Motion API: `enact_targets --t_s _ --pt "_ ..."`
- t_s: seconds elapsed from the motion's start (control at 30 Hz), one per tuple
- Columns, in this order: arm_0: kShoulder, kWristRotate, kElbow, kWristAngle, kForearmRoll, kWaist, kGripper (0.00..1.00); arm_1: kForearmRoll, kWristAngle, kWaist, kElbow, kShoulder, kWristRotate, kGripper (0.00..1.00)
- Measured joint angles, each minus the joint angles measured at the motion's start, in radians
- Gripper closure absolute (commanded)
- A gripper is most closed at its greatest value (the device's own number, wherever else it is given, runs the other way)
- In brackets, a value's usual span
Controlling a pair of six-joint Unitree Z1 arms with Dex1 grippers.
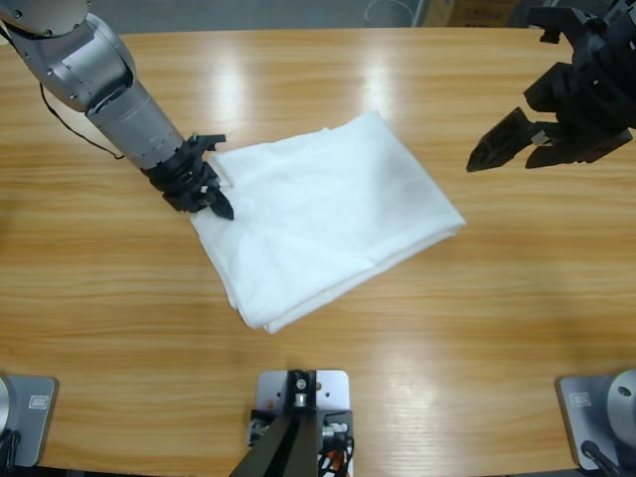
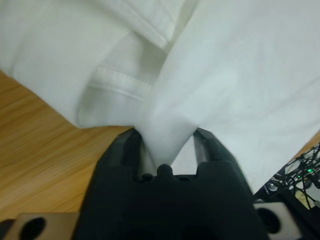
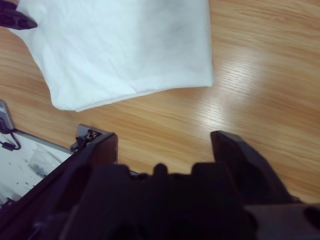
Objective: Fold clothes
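Note:
The white T-shirt (image 1: 328,219) lies folded into a slanted rectangle at the middle of the wooden table (image 1: 517,338). My left gripper (image 1: 219,202) reaches in from the upper left to the shirt's left corner. The left wrist view shows this gripper (image 2: 167,145) shut on a pinched fold of the white cloth (image 2: 240,75), with a hemmed sleeve edge (image 2: 120,82) just beyond. My right gripper (image 1: 494,151) hovers at the upper right, clear of the shirt. In its own view it (image 3: 164,139) is open, with only bare wood between the jaws, and the shirt (image 3: 125,50) lies ahead.
Bare wood (image 1: 109,328) surrounds the shirt on all sides. The table's near edge (image 3: 55,145) shows at the lower left of the right wrist view. The left gripper's black tip (image 3: 15,20) shows at that view's top left corner.

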Motion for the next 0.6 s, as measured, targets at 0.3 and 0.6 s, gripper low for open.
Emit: enact_targets --t_s 0.3,0.6 --pt "-0.028 0.000 0.000 -0.001 0.000 0.020 1.000 -0.005 0.000 0.000 0.008 0.000 -0.002 0.405" --pt "-0.135 0.001 -0.049 -0.002 0.018 0.085 1.000 -0.010 0.000 0.000 0.009 0.000 -0.002 0.405"
